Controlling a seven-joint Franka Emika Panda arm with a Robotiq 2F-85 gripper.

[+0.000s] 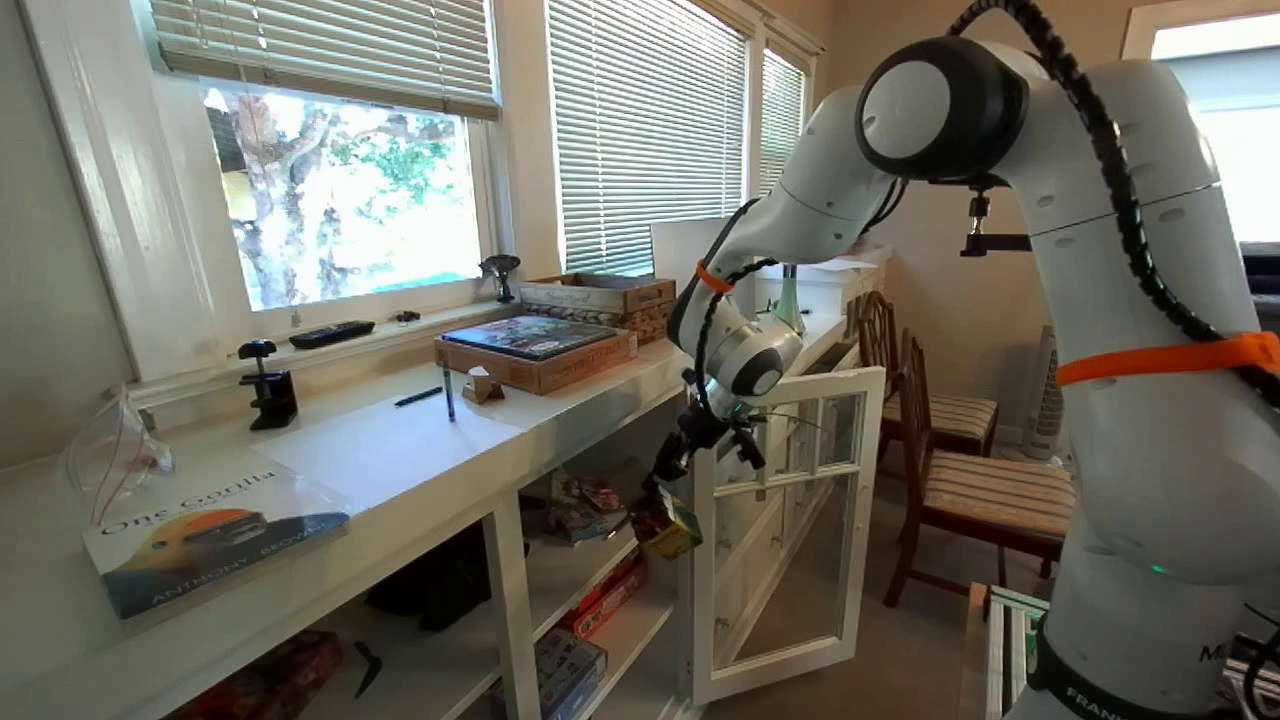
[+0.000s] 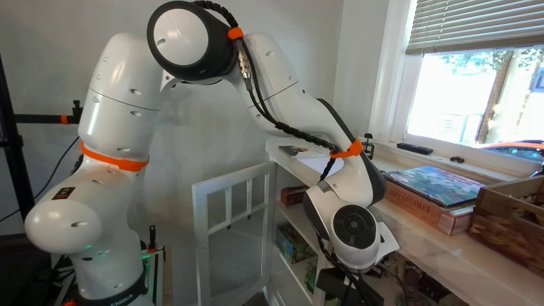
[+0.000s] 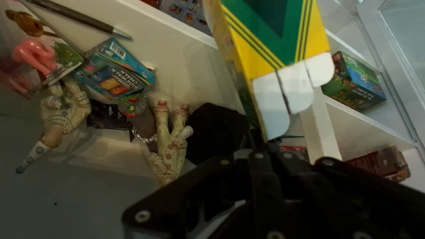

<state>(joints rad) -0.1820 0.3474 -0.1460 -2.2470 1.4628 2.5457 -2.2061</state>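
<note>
White wooden cabinetry (image 1: 510, 600) stands with its white, multi-paned door (image 1: 855, 545) open. Black two-fingered gripper (image 3: 264, 142) clamps one edge of a yellow-and-green cardboard box (image 3: 269, 63) near the door. Step judged: holding, not yet releasing; next move calls for a steady pinch.

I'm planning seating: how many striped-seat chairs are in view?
2. In an exterior view, the nearer chair shows between the open cabinet door and the robot arm; the farther chair stands behind it, partly covered. Others may be hidden.
</note>
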